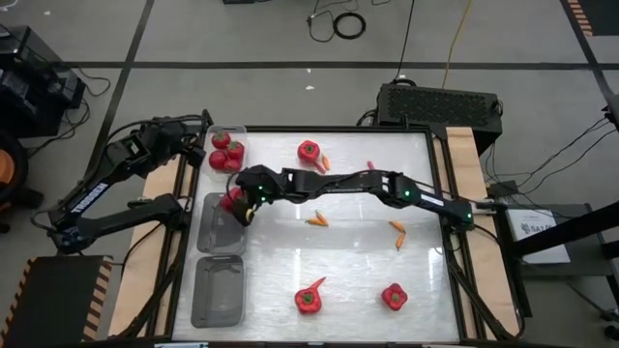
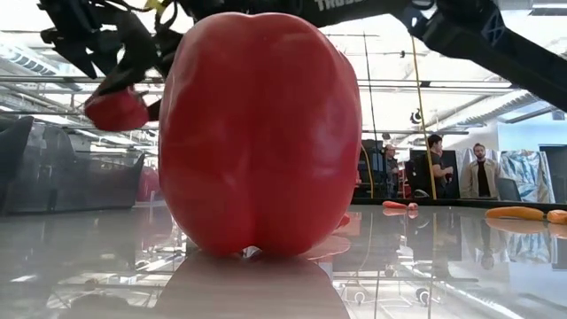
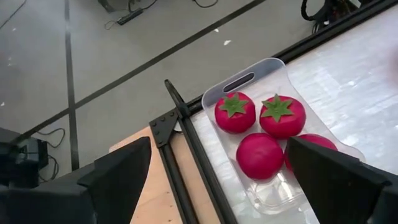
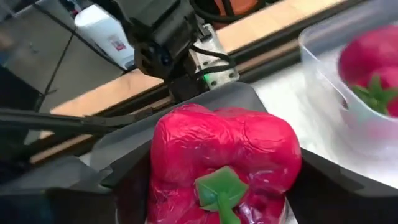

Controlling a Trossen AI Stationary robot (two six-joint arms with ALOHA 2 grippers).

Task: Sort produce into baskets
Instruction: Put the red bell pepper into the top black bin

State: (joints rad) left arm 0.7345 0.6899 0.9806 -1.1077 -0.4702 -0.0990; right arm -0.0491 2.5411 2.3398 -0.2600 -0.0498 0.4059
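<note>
My right gripper (image 1: 236, 201) reaches across the table from the right and is shut on a red bell pepper (image 4: 224, 155) with a green stem. It holds the pepper above the far end of the middle basket (image 1: 221, 232). In the low view the held pepper (image 2: 115, 108) hangs at the upper left. The far basket (image 3: 249, 81) holds several red tomatoes (image 3: 235, 112). My left gripper (image 3: 227, 177) hovers open above the table's far left corner, near that basket, and touches nothing. The near basket (image 1: 218, 290) lies at the front left. My right gripper pinches the red bell pepper by its two opposite sides (image 4: 160, 177) between its two fingers. The green stem (image 4: 219, 190) faces back toward the wrist. The fingers come slanting down from the table's right. The pepper is lifted clear of the table and the basket.
Loose on the table are red peppers at the far middle (image 1: 309, 151), front middle (image 1: 309, 300) and front right (image 1: 394, 297). Small orange carrots (image 1: 317, 220) (image 1: 397, 229) lie mid-table. One red pepper (image 2: 261, 133) stands right in front of the low camera.
</note>
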